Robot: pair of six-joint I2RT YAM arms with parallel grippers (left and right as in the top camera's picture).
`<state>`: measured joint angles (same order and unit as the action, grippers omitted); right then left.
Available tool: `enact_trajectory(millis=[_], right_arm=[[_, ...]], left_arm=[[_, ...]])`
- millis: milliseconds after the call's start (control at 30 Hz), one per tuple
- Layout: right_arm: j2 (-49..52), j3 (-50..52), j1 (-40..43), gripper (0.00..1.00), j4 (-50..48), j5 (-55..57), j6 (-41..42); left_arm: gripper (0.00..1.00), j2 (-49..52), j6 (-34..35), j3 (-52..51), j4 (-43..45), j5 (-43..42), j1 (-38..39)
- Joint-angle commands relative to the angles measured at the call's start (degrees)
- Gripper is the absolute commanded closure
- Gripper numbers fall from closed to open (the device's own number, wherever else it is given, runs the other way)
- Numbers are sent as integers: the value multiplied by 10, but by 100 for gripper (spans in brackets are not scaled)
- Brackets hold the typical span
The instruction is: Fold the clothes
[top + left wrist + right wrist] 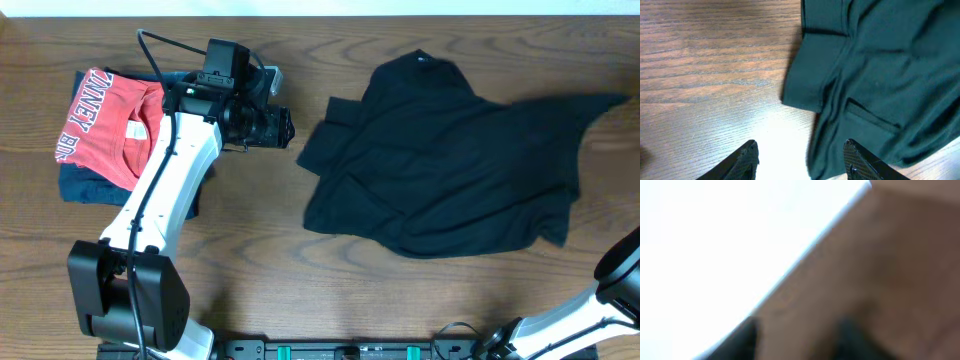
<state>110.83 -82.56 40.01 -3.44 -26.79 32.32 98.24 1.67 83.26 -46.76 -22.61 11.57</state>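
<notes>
The black shirt point(450, 150) lies crumpled on the wooden table at centre-right, with one sleeve pointing left and a flap stretching to the far right. My left gripper point(285, 128) hovers just left of that left sleeve. In the left wrist view the left gripper point(801, 152) is open and empty, with the shirt's sleeve edge point(880, 75) ahead and partly between the fingers. My right arm point(622, 268) shows only at the right edge of the overhead view. The right wrist view is blurred; the right gripper's point(797, 335) two dark fingers are apart over bare table.
A folded red shirt with white lettering point(105, 120) lies on a navy garment point(80, 185) at the far left, under the left arm. The table's far edge point(320, 14) runs along the top.
</notes>
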Motion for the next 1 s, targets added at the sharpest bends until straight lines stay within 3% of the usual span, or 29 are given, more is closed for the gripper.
enact_trajectory(millis=[0,167,200,233,267,433,567,667,800,900,967], right_arm=[[-9,-59,3,1,73,-25,-28],[-25,-106,2,1,240,-26,-96],[-34,-106,2,1,275,-26,-106],[-40,-106,2,1,304,-26,-113],[-49,-106,1,1,348,-26,-118],[-67,-106,-4,1,544,-5,-132],[-67,-94,-15,1,676,89,-142],[-67,-53,-14,1,693,153,-139],[-67,39,14,1,663,126,-137],[-67,114,28,9,633,106,-146],[-67,167,36,20,606,107,-145]], left_arm=[[42,-6,2,-1,-3,-8,1],[35,-6,2,-1,-5,-25,1],[29,-6,2,-1,-5,-30,1],[12,-6,2,-1,-6,-34,1],[2,-6,2,-1,-7,-38,1],[2,-6,2,-1,-5,-38,1],[1,-6,2,-1,-12,-38,1],[1,-12,1,-1,-31,-40,1],[1,-40,-5,-1,-66,-39,1],[1,-69,-21,-1,-87,-37,1],[1,-90,-21,-1,-94,-37,1]])
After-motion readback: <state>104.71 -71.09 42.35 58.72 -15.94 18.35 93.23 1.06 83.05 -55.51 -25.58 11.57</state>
